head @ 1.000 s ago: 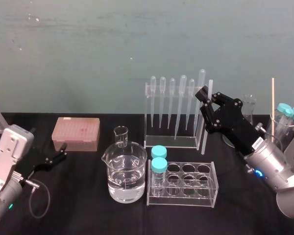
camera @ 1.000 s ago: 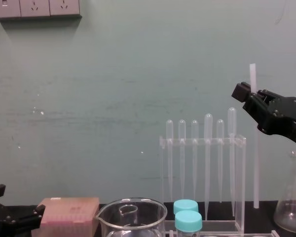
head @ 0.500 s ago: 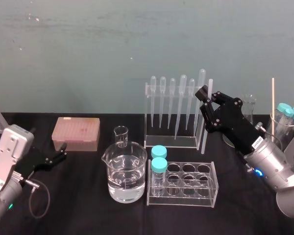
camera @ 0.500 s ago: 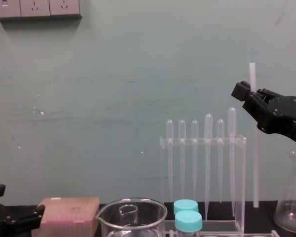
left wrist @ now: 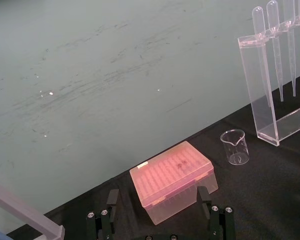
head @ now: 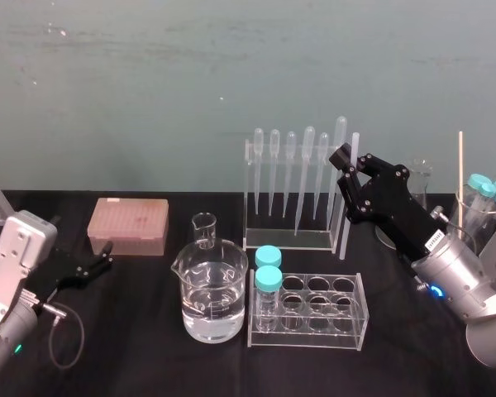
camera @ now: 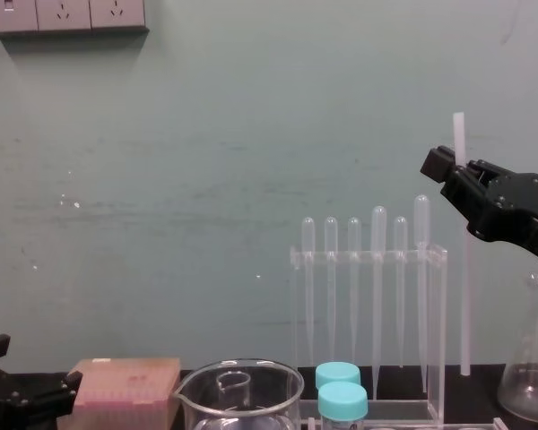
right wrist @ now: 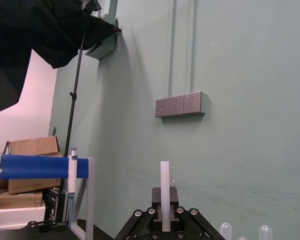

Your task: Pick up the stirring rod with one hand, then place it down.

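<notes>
The stirring rod [head: 349, 198] is a long translucent-white stick standing nearly upright just right of the pipette rack [head: 288, 236]. My right gripper [head: 347, 167] is shut on its upper part, and a short length sticks out above the fingers. The chest view shows the stirring rod [camera: 464, 296] hanging straight down from the right gripper [camera: 455, 168], its lower end close to the table. In the right wrist view the stirring rod [right wrist: 164, 192] rises between the black fingers [right wrist: 171, 196]. My left gripper [head: 99, 263] rests open low at the left, before the pink box [left wrist: 172, 180].
A large beaker of water [head: 209, 289] and a small beaker [head: 203, 230] stand at centre. A clear tube rack [head: 339, 318] with two teal-capped tubes is in front. A flask [camera: 531, 381] and a holder with capped tubes [head: 482, 194] stand at the right.
</notes>
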`<state>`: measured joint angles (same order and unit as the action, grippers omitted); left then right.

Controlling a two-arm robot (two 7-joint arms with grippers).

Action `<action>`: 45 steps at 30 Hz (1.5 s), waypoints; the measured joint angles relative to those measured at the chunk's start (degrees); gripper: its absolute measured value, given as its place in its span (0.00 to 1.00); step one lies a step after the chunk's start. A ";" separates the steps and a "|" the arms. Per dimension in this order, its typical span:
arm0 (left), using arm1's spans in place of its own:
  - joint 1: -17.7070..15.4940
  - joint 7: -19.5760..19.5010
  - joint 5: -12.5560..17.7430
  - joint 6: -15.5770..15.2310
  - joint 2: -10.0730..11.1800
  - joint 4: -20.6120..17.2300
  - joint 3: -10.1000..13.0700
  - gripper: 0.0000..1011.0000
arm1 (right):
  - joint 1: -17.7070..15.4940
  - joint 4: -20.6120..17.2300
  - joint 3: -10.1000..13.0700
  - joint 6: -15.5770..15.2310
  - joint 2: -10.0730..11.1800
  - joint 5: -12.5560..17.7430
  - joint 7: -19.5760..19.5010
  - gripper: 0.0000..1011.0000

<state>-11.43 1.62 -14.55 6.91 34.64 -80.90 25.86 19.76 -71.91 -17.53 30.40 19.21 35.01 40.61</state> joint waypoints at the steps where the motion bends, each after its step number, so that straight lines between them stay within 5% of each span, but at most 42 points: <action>1: 0.00 0.00 0.00 0.00 0.00 0.00 0.00 0.99 | 0.00 0.00 0.00 0.00 0.00 0.00 0.00 0.07; 45: 0.00 0.00 0.00 0.00 0.00 0.00 0.00 0.99 | 0.00 0.00 0.00 0.00 0.00 0.00 0.00 0.07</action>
<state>-11.43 1.62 -14.55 6.91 34.65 -80.90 25.86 19.76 -71.91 -17.53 30.41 19.21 35.02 40.60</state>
